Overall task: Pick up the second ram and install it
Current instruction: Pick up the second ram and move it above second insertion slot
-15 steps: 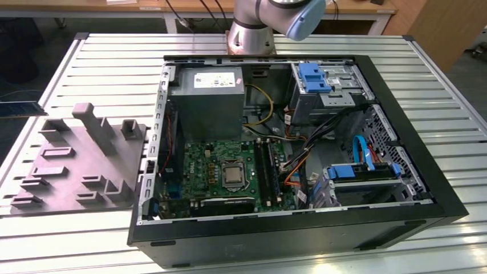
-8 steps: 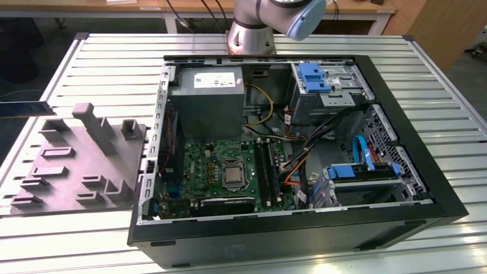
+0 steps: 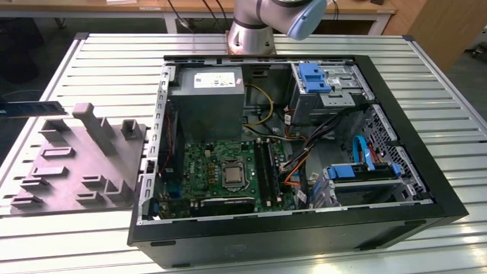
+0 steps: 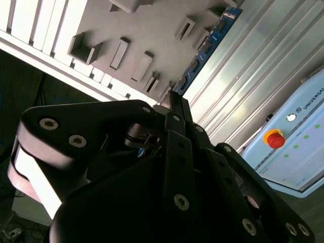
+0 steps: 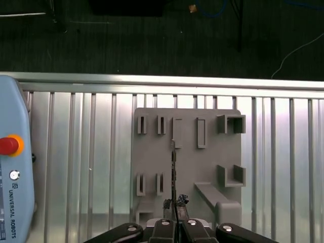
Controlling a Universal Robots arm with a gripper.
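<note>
Ribbed metal desk (image 3: 434,74) carries an open computer case (image 3: 417,171) lying on its side w/ the lid off, so the motherboard (image 3: 220,154) faces up & can be reached from above. A grey power supply box (image 3: 205,108) sits just behind the board. Beside the case, toward the exterior view's left, lies a grey holder tray (image 3: 72,171) w/ upright slots & pegs, prob. there to stand parts on edge so they can be pinched from above. The second ram (image 3: 34,107) is off that tray. In the exterior view it hangs level in the air past the tray's far corner, at the desk's edge on the exterior view's left, well apart from the case. The gripper (image 4: 171,98) is closed tight on one end of it; in the second wrist view the rest of the blue board & its chips stick straight out ahead. In the first wrist view the stick shows edge-on as a thin dark line against the tray. Gripped by the end like that, its long edge looks free, which I judge suits pressing it into one of the long black slots (image 3: 265,162) next to the processor socket (image 3: 230,174). This stick isn't in the case yet, & I can't tell whether a neighbouring slot already holds one. A control pendant (image 5: 12,167) w/ a red stop button (image 5: 7,145) lies on the desk near the tray.
</note>
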